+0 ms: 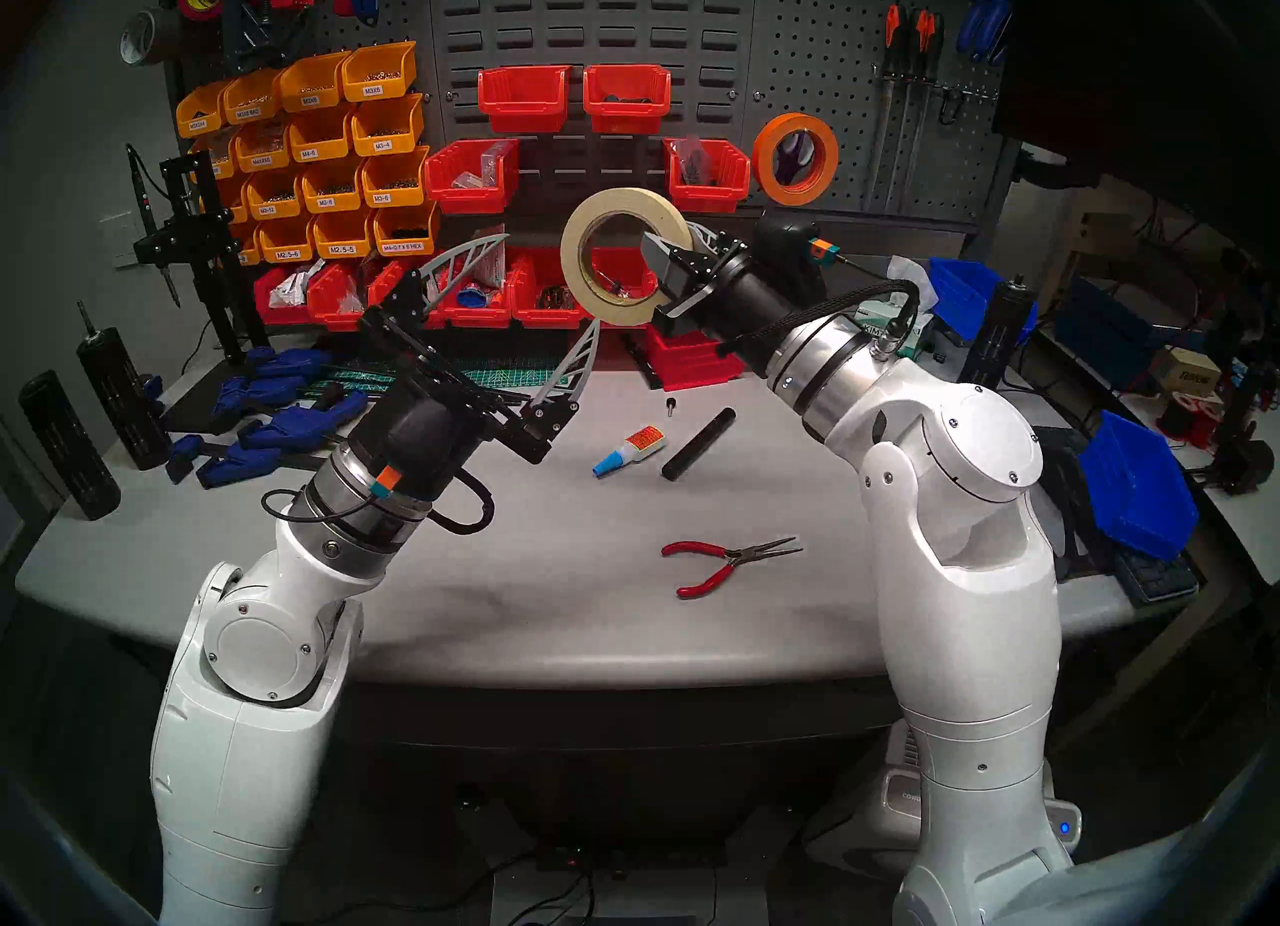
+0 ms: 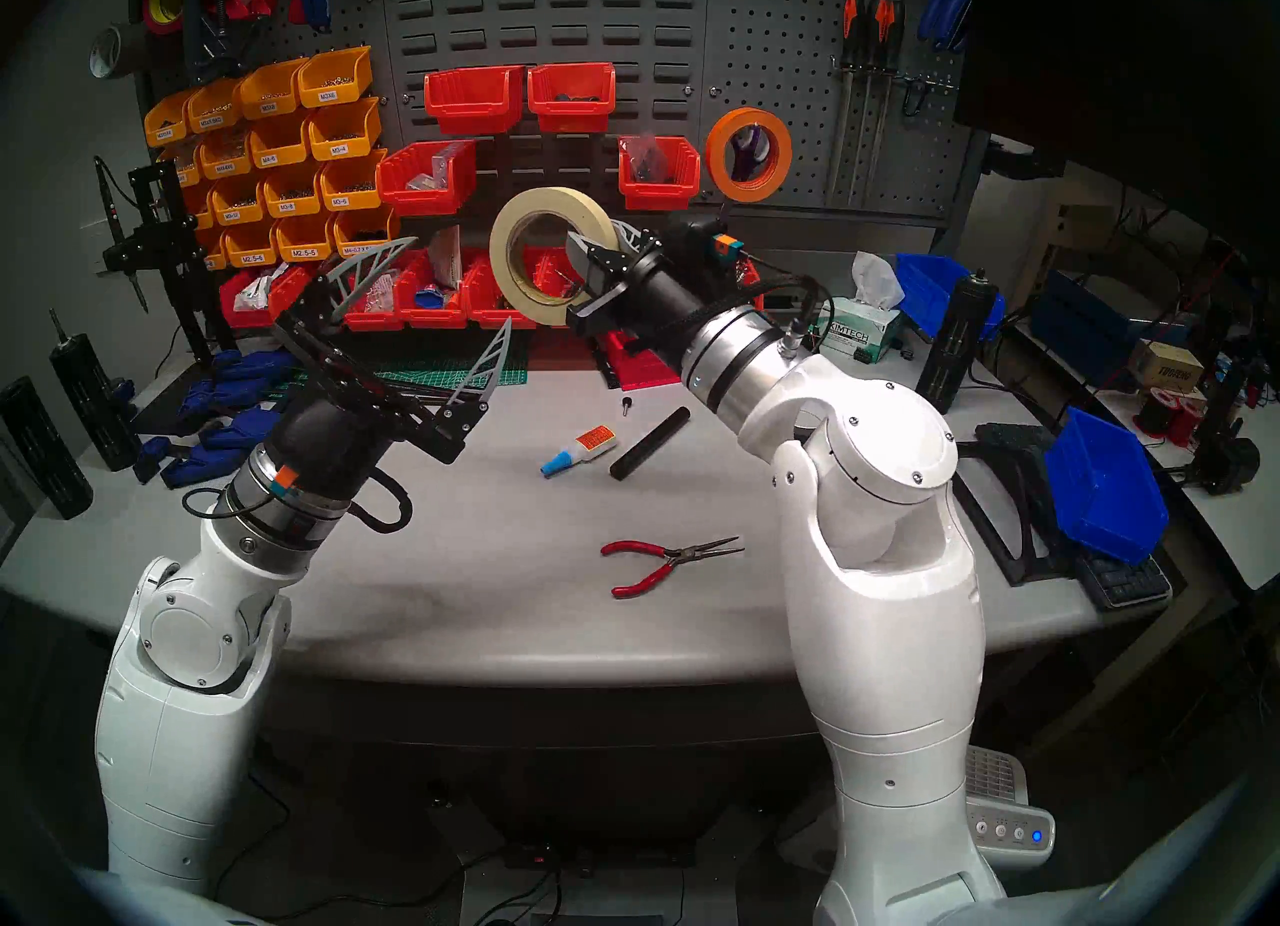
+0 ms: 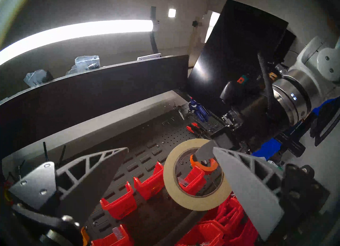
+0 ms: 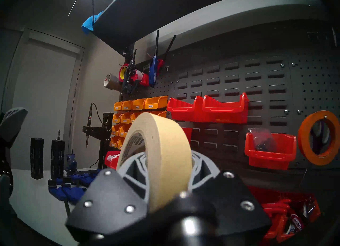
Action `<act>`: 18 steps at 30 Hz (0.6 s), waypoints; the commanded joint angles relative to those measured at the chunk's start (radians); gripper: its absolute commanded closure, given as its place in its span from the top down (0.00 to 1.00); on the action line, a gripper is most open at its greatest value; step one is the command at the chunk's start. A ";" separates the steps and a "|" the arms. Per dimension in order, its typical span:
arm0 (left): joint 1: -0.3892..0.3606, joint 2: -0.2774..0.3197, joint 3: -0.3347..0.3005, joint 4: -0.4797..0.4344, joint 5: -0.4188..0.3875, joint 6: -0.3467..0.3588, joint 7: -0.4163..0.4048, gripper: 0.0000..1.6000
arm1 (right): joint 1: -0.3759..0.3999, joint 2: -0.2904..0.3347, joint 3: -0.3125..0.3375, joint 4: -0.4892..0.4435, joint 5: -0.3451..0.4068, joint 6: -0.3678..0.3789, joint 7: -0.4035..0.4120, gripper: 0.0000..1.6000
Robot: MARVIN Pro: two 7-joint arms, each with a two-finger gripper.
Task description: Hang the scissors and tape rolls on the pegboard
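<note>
My right gripper (image 1: 682, 242) is shut on the cream tape roll (image 1: 575, 259), holding it upright in the air in front of the red bins; one finger sits on each flat side, as the right wrist view (image 4: 165, 138) shows. The orange tape roll (image 1: 795, 159) hangs on the pegboard (image 1: 852, 72), up and to the right of the held roll. The purple handles of the scissors (image 1: 789, 155) show through its hole; their blades are hidden. My left gripper (image 1: 549, 281) is open and empty, just left of the cream roll (image 3: 171, 184).
Red-handled pliers (image 1: 727, 561), a glue bottle (image 1: 630, 450) and a black cylinder (image 1: 698, 443) lie on the table. Red bins (image 1: 523, 96) hang on the slotted louvre panel (image 1: 589, 16). Blue clamps (image 1: 277, 405) lie at the left. Screwdrivers (image 1: 914, 37) hang on the pegboard's right.
</note>
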 commanded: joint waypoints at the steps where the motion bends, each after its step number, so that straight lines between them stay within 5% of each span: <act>1: 0.079 -0.109 0.016 -0.074 -0.183 0.038 0.106 1.00 | 0.009 -0.009 0.081 -0.039 0.033 -0.033 -0.008 0.00; 8: 0.167 -0.175 0.054 -0.116 -0.416 0.075 0.218 1.00 | -0.008 -0.029 0.169 -0.046 0.103 -0.064 0.008 0.00; 18: 0.289 -0.156 0.086 -0.140 -0.612 0.104 0.234 1.00 | 0.011 -0.080 0.306 -0.002 0.281 -0.092 0.058 0.00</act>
